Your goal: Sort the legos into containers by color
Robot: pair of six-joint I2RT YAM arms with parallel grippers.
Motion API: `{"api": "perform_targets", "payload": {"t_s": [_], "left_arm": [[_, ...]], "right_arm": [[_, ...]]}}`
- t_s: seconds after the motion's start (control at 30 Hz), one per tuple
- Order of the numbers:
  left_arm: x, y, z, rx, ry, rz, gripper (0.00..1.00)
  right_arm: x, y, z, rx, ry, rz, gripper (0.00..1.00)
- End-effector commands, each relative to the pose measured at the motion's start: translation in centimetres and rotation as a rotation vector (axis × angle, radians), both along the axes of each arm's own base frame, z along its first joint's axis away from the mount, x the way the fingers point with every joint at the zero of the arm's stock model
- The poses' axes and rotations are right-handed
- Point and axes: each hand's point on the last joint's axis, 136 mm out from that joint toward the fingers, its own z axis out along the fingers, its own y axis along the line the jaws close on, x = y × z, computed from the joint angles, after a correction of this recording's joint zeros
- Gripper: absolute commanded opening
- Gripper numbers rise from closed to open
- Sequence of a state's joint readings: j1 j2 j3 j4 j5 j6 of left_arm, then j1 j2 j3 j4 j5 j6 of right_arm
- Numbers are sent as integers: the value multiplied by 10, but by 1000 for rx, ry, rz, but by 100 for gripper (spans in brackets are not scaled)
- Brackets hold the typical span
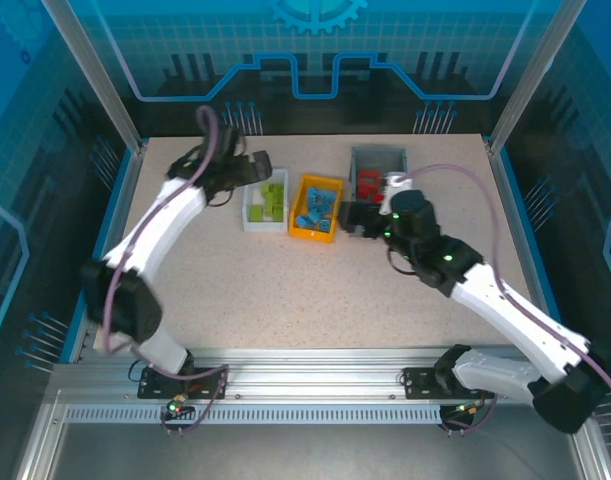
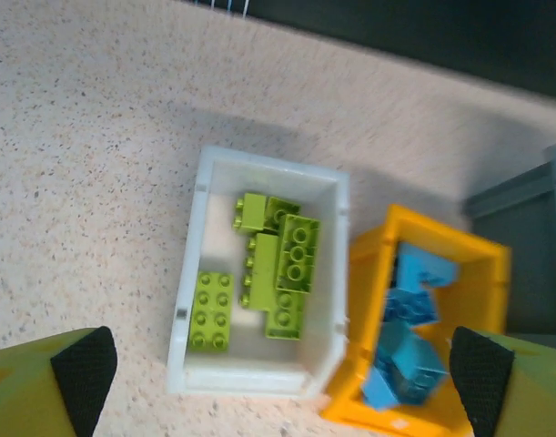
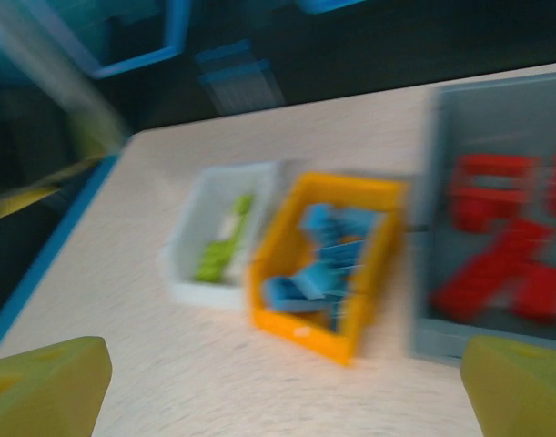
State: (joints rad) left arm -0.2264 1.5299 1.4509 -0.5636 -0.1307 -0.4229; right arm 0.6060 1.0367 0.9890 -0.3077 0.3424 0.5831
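**brickfan:** Left wrist cam: lime legos in the white bin, blue legos in the orange bin; right wrist cam: red legos sit in the grey bin.
**yam_guy:** Left gripper and right gripper both gape wide, empty. Swinging low could clip a rim, spilling legos.

My worktop is a pale, speckled slab with blue edging down its left and right sides. 3 open bins stand directly on it, in a row toward the far edge. The white bin is on my left. The orange-yellow bin sits just beside it, turned slightly askew, their near corners seeming to touch. The grey bin stands just right of that, set farther back.
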Motion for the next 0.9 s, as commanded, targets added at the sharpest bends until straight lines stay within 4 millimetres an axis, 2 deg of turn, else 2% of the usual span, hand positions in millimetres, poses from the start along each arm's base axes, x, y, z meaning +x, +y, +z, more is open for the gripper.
{"api": "perform_targets", "payload": {"t_s": [0.0, 0.07, 0.17, 0.2, 0.23, 0.27, 0.3, 0.37, 0.4, 0.47, 0.57, 0.67, 0.73, 0.8, 0.87], "left_arm": [[-31, 26, -25, -174, 27, 36, 99], [-54, 54, -41, -163, 46, 101, 99], [-87, 100, -56, -32, 53, 286, 99], [-100, 120, -60, 24, 39, 388, 99], [-111, 137, -63, 63, 11, 493, 99], [-122, 152, -67, 87, -33, 581, 99], [-125, 155, -69, 102, -101, 583, 99], [-118, 149, -63, 143, -269, 487, 99], [-121, 152, -68, 160, -300, 503, 99], [-118, 154, -79, 218, -273, 478, 99], [-94, 137, -111, 280, -217, 315, 99], [-77, 134, -132, 313, -223, 279, 99], [-67, 135, -140, 329, -270, 272, 99], [-54, 128, -139, 323, -328, 226, 99], [-45, 128, -140, 352, -353, 211, 99]], "right_arm": [[-20, -86, -29, -216, 73, -270, 100], [-28, -123, -33, -283, 72, -382, 100], [-43, -189, -47, -338, 140, -710, 100], [-43, -205, -64, -370, 157, -774, 100], [-37, -210, -74, -389, 149, -769, 100], [-24, -209, -86, -411, 113, -713, 100], [-13, -204, -98, -435, 67, -633, 100], [-1, -199, -118, -427, 5, -561, 100], [3, -199, -129, -426, 2, -545, 100], [9, -197, -145, -445, 46, -507, 100], [26, -186, -164, -461, 58, -428, 100], [44, -178, -175, -460, 39, -371, 100], [57, -173, -169, -457, -18, -345, 100], [66, -170, -163, -453, -96, -321, 100], [73, -173, -168, -427, -115, -304, 100]]}}
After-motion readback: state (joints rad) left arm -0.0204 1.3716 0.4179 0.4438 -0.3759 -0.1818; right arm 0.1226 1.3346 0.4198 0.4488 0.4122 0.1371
